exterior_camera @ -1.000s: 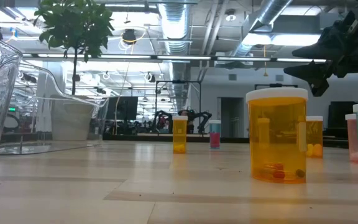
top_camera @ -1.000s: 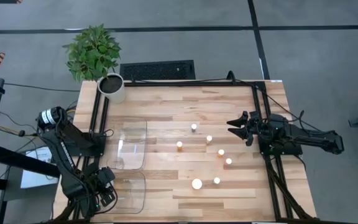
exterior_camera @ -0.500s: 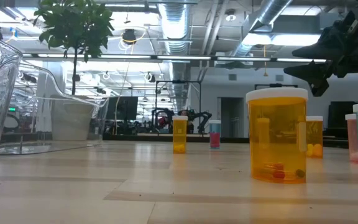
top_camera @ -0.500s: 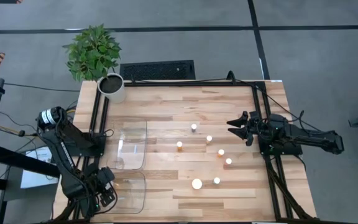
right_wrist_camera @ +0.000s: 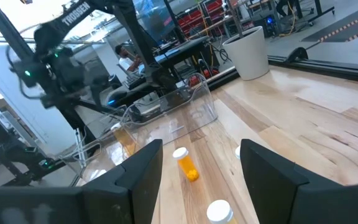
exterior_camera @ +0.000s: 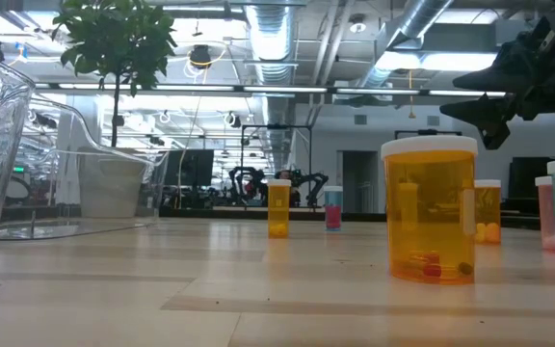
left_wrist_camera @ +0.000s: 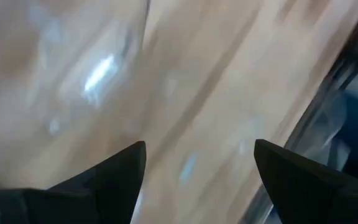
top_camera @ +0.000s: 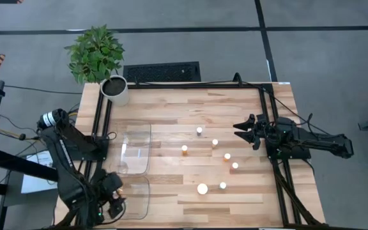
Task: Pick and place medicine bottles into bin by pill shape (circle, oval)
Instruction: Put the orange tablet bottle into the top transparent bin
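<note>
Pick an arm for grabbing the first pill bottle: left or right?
Left, probably. The right gripper hangs open but still beside the small orange white-capped pill bottles, all untouched on the wooden table. The left gripper is already moving at the table's near-left corner by the clear plastic bins, though farther off.

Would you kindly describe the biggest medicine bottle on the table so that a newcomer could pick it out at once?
Start at the wooden table and find the loose cluster of white-capped bottles between the clear bins and the right gripper. The large bottle stands at the cluster's near edge, farthest from the potted plant. Its cap is clearly wider than its neighbours', including the small bottle beside it.
</note>
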`<state>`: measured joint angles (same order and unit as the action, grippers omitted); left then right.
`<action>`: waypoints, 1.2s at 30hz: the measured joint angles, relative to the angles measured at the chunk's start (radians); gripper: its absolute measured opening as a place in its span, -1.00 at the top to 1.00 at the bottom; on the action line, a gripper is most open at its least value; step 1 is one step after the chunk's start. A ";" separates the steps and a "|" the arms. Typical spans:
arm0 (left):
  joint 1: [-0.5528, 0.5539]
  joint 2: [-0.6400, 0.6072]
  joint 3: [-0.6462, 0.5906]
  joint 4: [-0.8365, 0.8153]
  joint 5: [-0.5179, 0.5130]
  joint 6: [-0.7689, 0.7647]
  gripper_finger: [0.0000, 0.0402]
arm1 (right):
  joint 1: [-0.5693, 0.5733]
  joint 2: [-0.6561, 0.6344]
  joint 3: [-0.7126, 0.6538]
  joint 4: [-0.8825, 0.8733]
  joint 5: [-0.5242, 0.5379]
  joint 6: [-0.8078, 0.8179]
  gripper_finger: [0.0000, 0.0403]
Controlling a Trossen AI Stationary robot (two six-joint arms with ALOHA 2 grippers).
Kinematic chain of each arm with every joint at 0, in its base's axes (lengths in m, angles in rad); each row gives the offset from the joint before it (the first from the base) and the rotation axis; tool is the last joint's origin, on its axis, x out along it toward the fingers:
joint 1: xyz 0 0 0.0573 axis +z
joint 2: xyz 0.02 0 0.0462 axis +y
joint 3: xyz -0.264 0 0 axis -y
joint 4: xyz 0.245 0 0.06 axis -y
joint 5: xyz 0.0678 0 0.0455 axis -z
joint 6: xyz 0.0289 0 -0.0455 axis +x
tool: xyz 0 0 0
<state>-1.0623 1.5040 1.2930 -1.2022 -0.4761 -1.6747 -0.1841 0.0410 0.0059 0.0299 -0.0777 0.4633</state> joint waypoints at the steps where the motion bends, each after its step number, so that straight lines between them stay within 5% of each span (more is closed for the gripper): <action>1: 0.026 0.000 0.030 0.000 -0.060 0.053 -0.46 | 0.000 0.000 0.000 0.000 0.000 0.000 -0.12; 7: 0.224 0.000 0.143 0.013 -0.310 0.476 -0.46 | 0.000 0.000 0.000 0.000 0.000 0.000 -0.12; 17: 0.600 0.002 0.110 0.352 -0.280 1.160 -0.46 | 0.000 0.000 0.000 0.000 0.000 0.000 -0.12; 28: 0.585 0.002 0.110 0.467 -0.239 1.277 -0.46 | 0.000 0.000 0.000 -0.004 0.000 -0.001 -0.12; 36: 0.708 0.017 0.110 0.596 -0.170 1.478 -0.46 | 0.000 0.000 0.000 -0.006 0.000 -0.002 -0.12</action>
<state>-0.3542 1.5211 1.4025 -0.6064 -0.6460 -0.1967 -0.1837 0.0410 0.0063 0.0239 -0.0780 0.4618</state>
